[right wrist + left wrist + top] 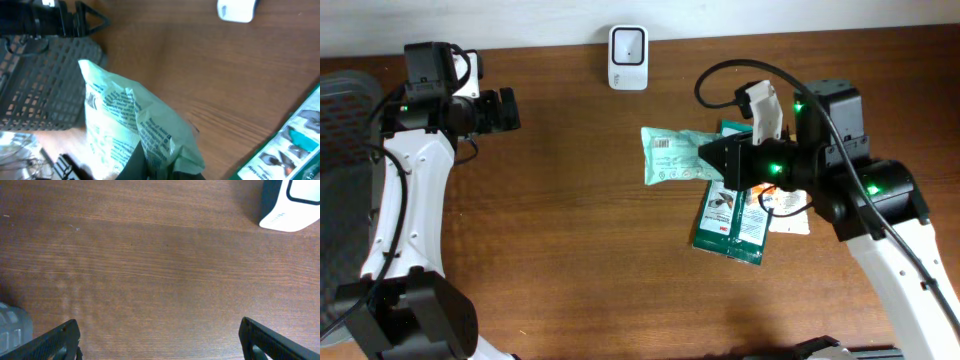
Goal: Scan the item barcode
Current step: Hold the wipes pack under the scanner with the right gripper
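The pale green pouch fills the right wrist view, pinched at 1 edge by the right end effector. Its fingers are clamped on the pouch and seem to hold it clear of the table, well apart from the white scanner at the far edge. The left end effector hangs over bare wood with its 2 fingers spread wide and nothing between them. I judge the pouch to be in hand but not yet presented to the scanner. The grip takes only a narrow strip of soft film, so the pouch could sag, twist or slip out on a quick swing. The label that looks like the barcode faces up toward the overhead camera, and carried across like that it may never meet the scanner's window. A low pass could also knock the scanner. The overhead view shows that label, the gap to the scanner and the green packets under the right arm. The right wrist view adds the pouch's creased printed side and a grey mesh basket beyond it, and the left wrist view shows the scanner's side wall.
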Robot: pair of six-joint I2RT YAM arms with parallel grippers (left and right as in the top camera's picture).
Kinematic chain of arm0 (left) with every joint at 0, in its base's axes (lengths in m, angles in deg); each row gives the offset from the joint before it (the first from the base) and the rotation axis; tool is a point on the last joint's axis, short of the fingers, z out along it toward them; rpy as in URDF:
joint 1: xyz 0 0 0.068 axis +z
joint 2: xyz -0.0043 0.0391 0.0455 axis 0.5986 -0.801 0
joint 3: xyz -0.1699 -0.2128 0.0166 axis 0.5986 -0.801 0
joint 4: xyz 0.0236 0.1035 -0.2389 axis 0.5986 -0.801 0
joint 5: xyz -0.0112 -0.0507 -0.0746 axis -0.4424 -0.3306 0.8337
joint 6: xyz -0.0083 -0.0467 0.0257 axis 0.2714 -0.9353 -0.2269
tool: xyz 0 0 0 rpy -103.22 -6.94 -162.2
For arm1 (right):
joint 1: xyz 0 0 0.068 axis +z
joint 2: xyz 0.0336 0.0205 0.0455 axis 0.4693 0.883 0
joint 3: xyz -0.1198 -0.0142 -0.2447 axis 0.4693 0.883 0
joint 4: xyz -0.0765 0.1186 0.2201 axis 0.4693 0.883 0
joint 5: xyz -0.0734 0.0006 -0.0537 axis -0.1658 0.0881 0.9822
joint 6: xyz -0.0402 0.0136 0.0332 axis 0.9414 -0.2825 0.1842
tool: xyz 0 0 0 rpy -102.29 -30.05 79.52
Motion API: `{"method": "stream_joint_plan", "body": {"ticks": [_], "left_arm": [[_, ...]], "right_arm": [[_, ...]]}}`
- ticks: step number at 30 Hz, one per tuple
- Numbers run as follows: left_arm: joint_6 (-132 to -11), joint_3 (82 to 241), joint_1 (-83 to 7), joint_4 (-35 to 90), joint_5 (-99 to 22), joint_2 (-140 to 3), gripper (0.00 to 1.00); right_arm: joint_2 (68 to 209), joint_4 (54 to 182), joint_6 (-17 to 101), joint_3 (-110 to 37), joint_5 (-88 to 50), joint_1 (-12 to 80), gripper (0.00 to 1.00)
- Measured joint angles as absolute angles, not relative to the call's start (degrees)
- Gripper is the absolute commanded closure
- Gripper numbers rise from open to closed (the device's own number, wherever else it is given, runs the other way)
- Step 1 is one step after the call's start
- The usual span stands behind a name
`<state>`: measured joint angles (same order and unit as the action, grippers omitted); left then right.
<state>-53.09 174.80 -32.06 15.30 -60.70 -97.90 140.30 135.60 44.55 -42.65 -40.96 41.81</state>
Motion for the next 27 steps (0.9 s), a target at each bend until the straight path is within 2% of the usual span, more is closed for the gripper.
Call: {"method": "stream_joint_plan", "body": {"ticks": [4, 9, 12, 17, 19, 20, 24, 27], "left_arm": [[-53.09, 174.8, -32.06, 15.24, -60.72, -97.9, 0.01], [-53.09, 174.8, -32.06, 15.37, -60.92, -97.9, 0.01], [-53.09, 174.8, -32.06, 15.34, -60.92, -97.9, 0.01], [-53.09, 174.8, -32.06, 15.26, -61.05, -97.9, 0.01], [-53.09, 174.8, -32.06, 15.43, -61.27, -97.9, 0.01], [-53.09, 174.8, -32.06, 15.39, -61.27, -97.9, 0.01], [-53.07, 174.8, -32.06, 15.26, -61.29, -97.9, 0.01], [-53.07, 174.8, -32.06, 15.34, -61.31, -97.9, 0.01]], "right_arm": [[145.68, 143.23, 44.88, -57.93, -29.57, 47.89, 0.96], [167.49, 156.02, 48.92, -86.87, -16.02, 52.24, 0.96], [179.36, 153.77, 51.94, -95.35, -6.9, 52.44, 0.96], [192.19, 133.86, 64.57, -95.96, 10.84, 54.32, 0.96], [195.95, 123.95, 71.79, -95.98, 16.9, 55.61, 0.96], [198.99, 115.1, 79.61, -96.05, 20.42, 56.57, 0.96], [205.98, 98.38, 100.0, -96.09, 24.11, 57.14, 0.96], [210.99, 92.17, 111.54, -96.09, 24.9, 57.07, 0.96]]}}
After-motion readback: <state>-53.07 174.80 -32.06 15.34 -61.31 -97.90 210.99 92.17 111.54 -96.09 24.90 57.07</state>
